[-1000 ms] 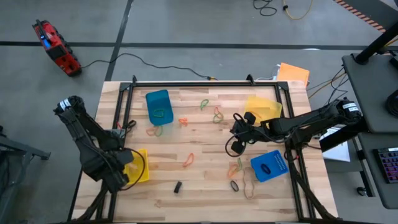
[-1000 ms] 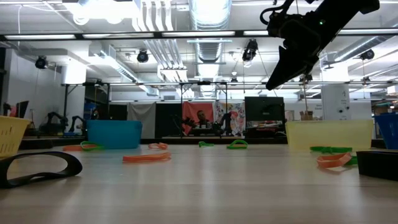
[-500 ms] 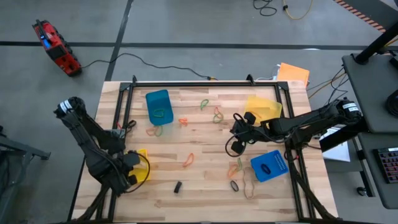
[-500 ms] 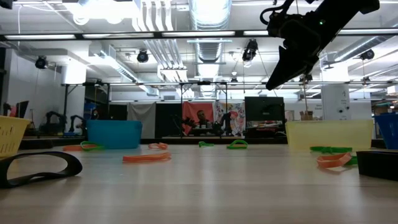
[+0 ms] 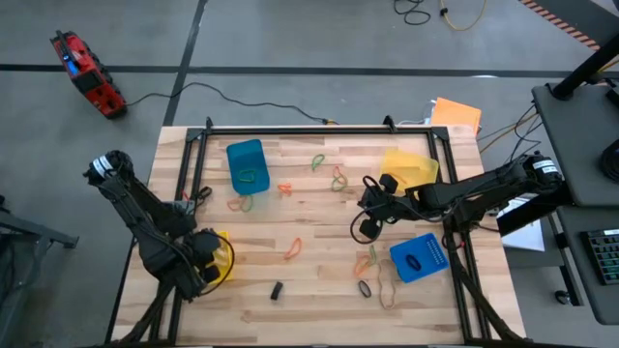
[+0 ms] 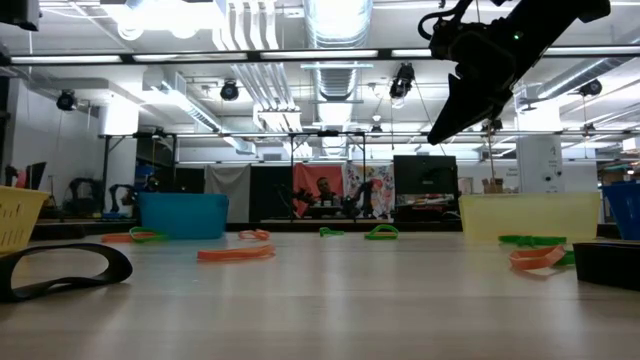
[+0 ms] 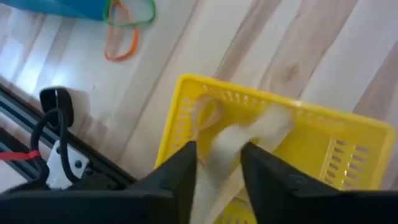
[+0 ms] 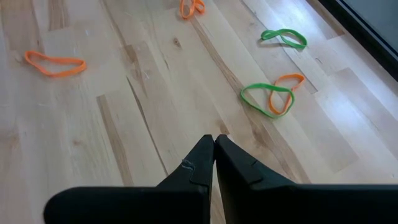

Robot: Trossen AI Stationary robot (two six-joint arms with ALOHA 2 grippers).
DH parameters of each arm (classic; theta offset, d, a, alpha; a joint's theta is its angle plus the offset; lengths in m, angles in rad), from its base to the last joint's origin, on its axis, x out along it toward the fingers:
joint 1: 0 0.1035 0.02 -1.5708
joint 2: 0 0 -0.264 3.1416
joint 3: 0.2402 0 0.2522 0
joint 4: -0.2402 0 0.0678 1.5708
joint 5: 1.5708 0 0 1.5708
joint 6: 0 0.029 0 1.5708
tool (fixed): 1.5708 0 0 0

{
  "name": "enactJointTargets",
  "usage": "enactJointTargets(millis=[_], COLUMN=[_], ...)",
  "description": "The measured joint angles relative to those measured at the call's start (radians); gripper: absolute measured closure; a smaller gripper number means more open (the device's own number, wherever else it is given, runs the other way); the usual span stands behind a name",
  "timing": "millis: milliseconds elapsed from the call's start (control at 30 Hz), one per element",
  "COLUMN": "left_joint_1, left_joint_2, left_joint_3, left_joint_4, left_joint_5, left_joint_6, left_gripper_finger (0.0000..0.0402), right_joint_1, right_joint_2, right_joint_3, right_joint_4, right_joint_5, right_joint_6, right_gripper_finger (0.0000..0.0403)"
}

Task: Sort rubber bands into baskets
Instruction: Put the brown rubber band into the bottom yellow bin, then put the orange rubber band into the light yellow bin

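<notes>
High view: we see the left gripper (image 5: 206, 263) over the yellow basket (image 5: 221, 259) at table's 8 o'clock, right gripper (image 5: 370, 215) mid-table w/ loose rubber bands (image 5: 371, 259) toward its 6; left wrist view: fingers part-open, a tan band (image 7: 239, 140) between them above the basket; right wrist view: fingers pinched, empty.

L gripper (image 5: 206, 263) sits over yellow basket (image 5: 223, 253) at table's (image 5: 319, 290) front-left, R gripper (image 5: 368, 205) hangs mid-table betw yellow basket at rear right (image 5: 408, 164) and blue basket (image 5: 419, 256) w/ black band inside; 2nd blue basket (image 5: 246, 162) rear-left, loose bands (image 5: 338, 178) scattered, small black band (image 5: 277, 289) near front.
</notes>
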Motion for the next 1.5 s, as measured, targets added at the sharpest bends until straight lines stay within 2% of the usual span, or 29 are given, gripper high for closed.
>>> enactJointTargets(millis=[200,400,467,700,800,1033,1267,1367,1500], left_joint_1=[0.001,0.0,0.0,0.002,0.011,0.046,0.117,0.152,0.202], left_joint_2=[0.0,0.0,0.0,-0.002,-0.013,-0.04,-0.123,-0.191,-0.294], left_joint_3=[0.0,0.0,0.0,0.0,0.0,-0.033,-0.162,-0.239,-0.347], left_joint_4=[0.007,0.009,0.009,0.045,0.122,0.411,0.688,0.871,1.119], left_joint_5=[0.008,-0.076,-0.153,-0.532,-0.603,-0.619,-0.627,-0.594,-0.495], left_joint_6=[-0.01,0.009,0.021,0.162,0.273,0.638,0.961,1.159,1.42], left_gripper_finger=[0.021,0.0175,0.0172,0.0171,0.0177,0.0212,0.0241,0.0249,0.0255], right_joint_1=[0.0,0.0,0.0,0.0,0.0,0.0,0.0,0.0,0.0], right_joint_2=[0.0,0.0,0.0,0.0,0.014,0.136,0.286,0.338,0.406], right_joint_3=[0.0,0.0,0.0,-0.004,-0.004,0.014,0.141,0.213,0.33], right_joint_4=[0.0,0.001,0.012,0.179,0.258,0.387,0.375,0.365,0.29], right_joint_5=[0.0,0.0,0.0,0.0,-0.004,-0.075,-0.112,-0.166,-0.172], right_joint_6=[0.0,0.0,0.0,-0.039,-0.059,-0.124,-0.16,-0.196,-0.24], right_gripper_finger=[0.0393,0.0393,0.0393,0.0393,0.0393,0.0393,0.0393,0.0393,0.0393])
